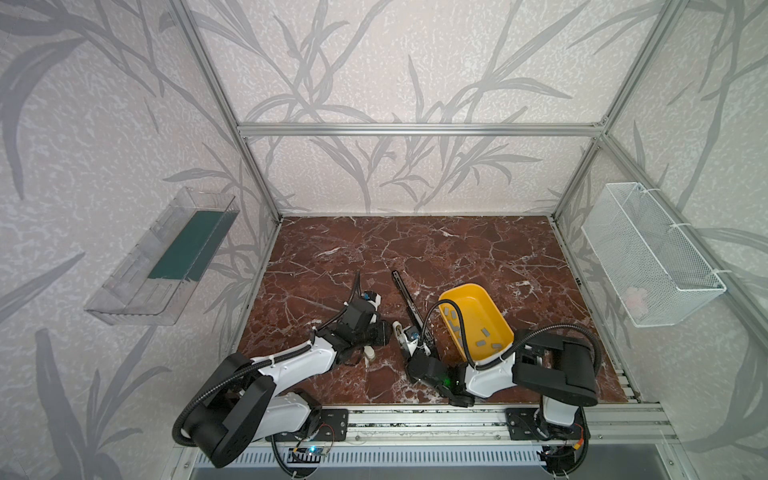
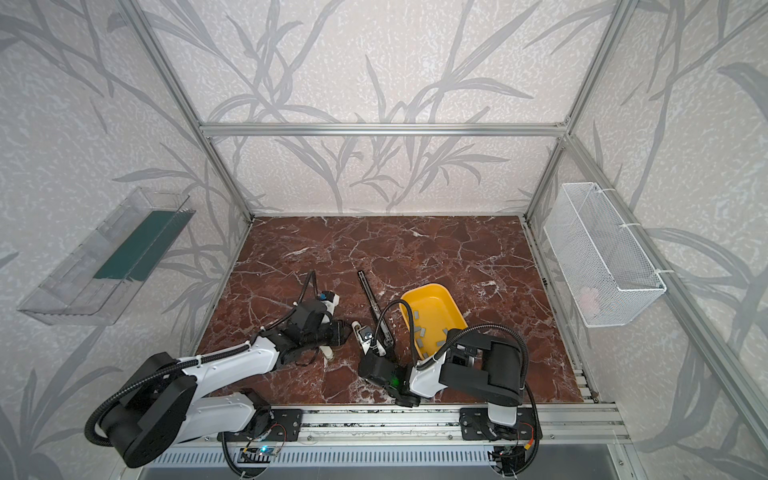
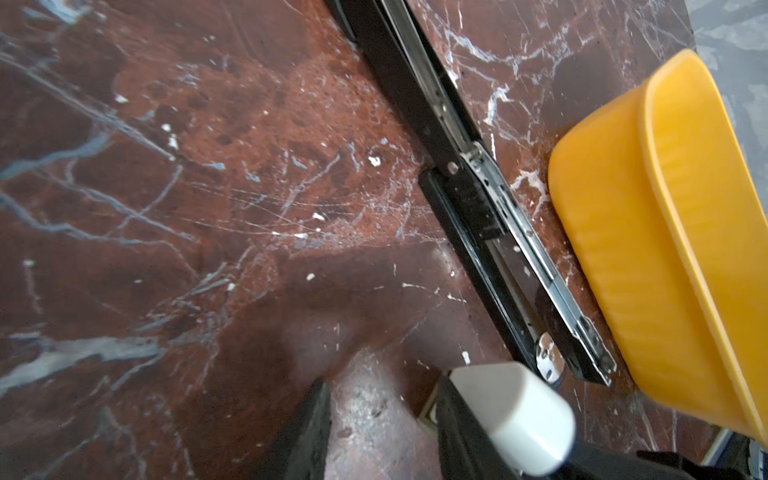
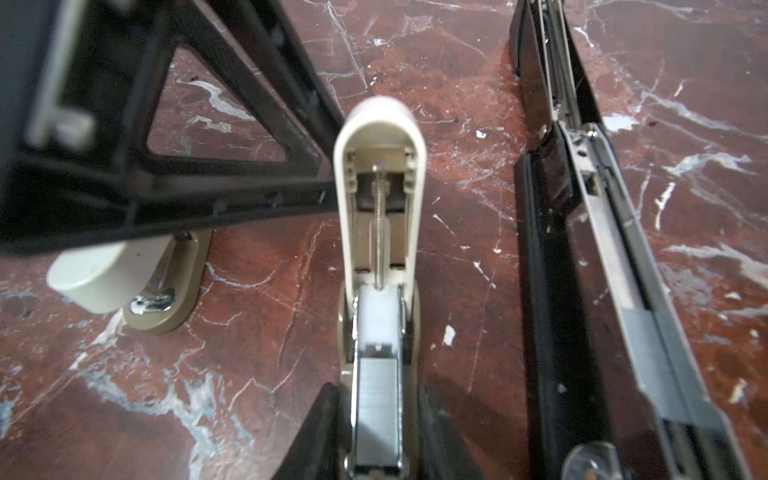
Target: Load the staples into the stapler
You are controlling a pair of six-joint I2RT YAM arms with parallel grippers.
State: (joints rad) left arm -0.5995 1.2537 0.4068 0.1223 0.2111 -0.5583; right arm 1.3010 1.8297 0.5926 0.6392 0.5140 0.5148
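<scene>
My right gripper [image 4: 378, 415] is shut on the base of a cream mini stapler [image 4: 380, 249] that is swung open, its lid [image 4: 380, 137] standing up. A grey strip of staples [image 4: 377, 399] lies in its channel. Loose staples [image 1: 482, 343] lie in the yellow tray [image 1: 461, 287] just right of it. My left gripper [image 3: 382, 415] stands open over bare marble. A second cream mini stapler [image 3: 513, 415] sits outside one finger [image 3: 461, 436]. In the right wrist view a finger of that gripper reaches the raised lid. A long black stapler [image 1: 405, 291] lies opened flat between the gripper and the tray.
A clear plastic bin [image 1: 166, 257] with a green sheet hangs on the left wall. A white wire basket [image 1: 652, 257] hangs on the right wall. The marble floor [image 1: 415, 249] stretches to the back wall. An aluminium rail [image 1: 415, 424] runs along the front edge.
</scene>
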